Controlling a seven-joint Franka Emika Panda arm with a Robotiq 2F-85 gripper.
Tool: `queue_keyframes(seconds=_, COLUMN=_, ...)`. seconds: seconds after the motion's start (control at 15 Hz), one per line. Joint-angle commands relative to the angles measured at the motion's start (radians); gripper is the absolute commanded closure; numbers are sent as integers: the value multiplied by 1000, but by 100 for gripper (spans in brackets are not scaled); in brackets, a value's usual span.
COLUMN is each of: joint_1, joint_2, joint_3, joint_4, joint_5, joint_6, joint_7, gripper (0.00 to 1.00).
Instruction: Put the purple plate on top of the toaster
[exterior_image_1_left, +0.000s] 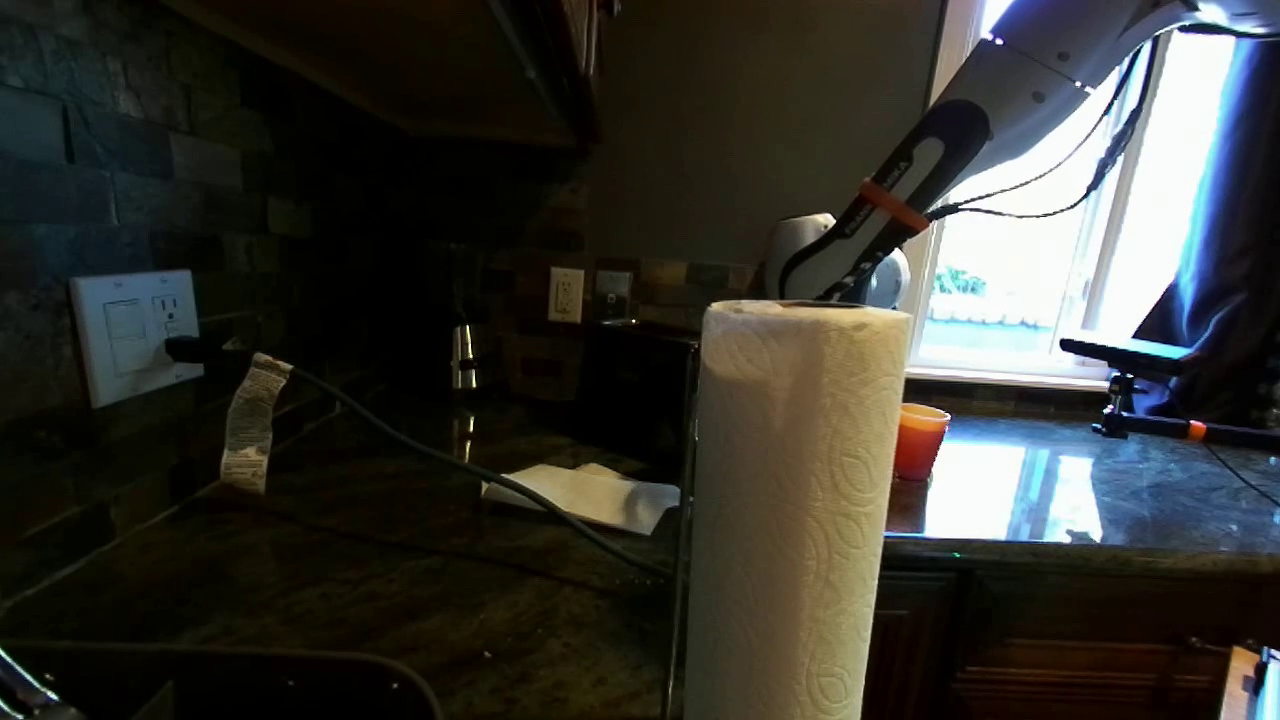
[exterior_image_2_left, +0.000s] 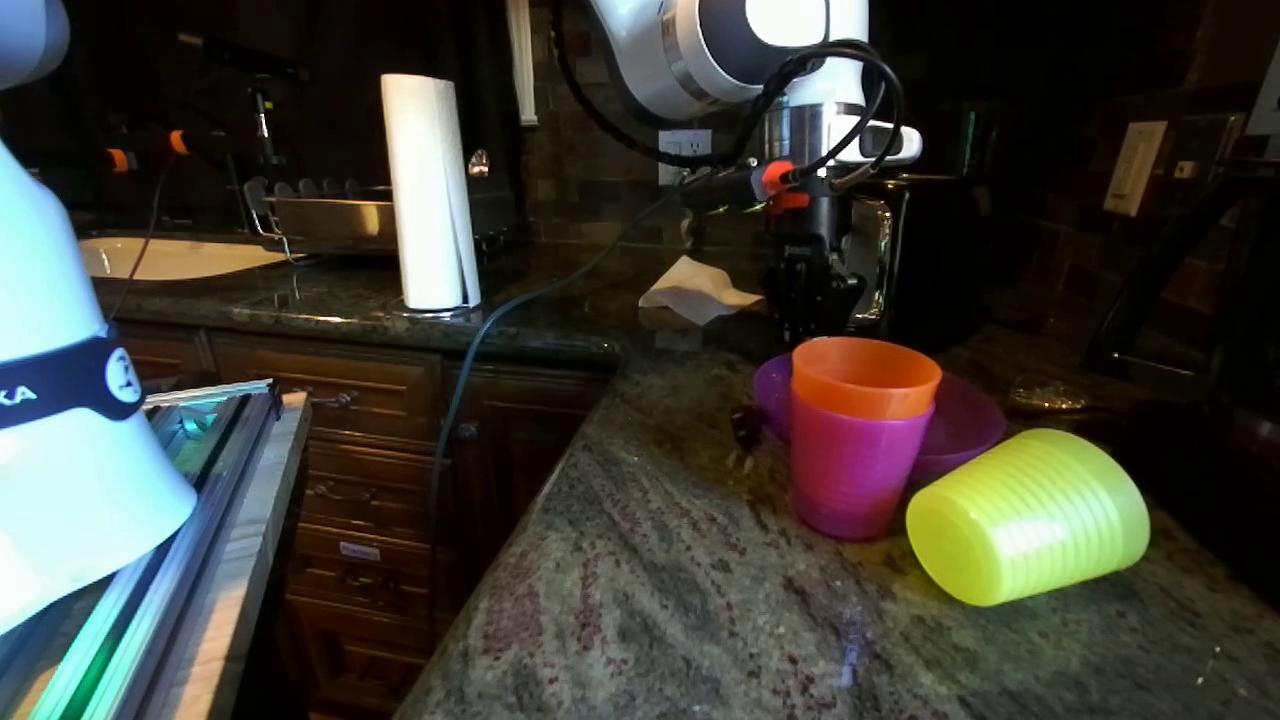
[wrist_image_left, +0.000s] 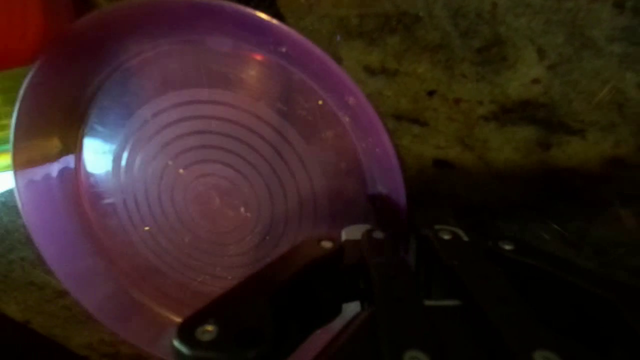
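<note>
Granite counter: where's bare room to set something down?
Free in an exterior view: counter in front of the pink cup and yellow cup, to the left edge. Crowded: the purple plate, behind those cups, gripper at its rim.

Your arm (exterior_image_2_left: 640, 48) is mostly white, with black panels (exterior_image_1_left: 962, 120), pale lettering (exterior_image_1_left: 897, 174), an orange band (exterior_image_1_left: 893, 206) and looping black cables (exterior_image_1_left: 1110, 158), and your end effector (wrist_image_left: 412, 237) is black, having angular links (wrist_image_left: 270, 292) and small round screws (wrist_image_left: 206, 331) of silvery colour.
</note>
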Motion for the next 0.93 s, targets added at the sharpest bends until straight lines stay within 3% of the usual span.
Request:
queue_keyframes(seconds=0.0, joint_1=29, joint_2=-47, joint_3=-19, joint_4=-29, joint_5=-1, joint_6=-11, joint_7=14, gripper=99)
queue_keyframes(seconds=0.27, joint_1=51, joint_2=-136, joint_3=-46, joint_4=-71, joint_5=-60, joint_6=5, joint_7=70, gripper=99)
queue_keyframes(seconds=0.87, joint_1=27, joint_2=-355, joint_3=-9, joint_4=-170, joint_5=-33, joint_6=-46, joint_7=-24, gripper=99)
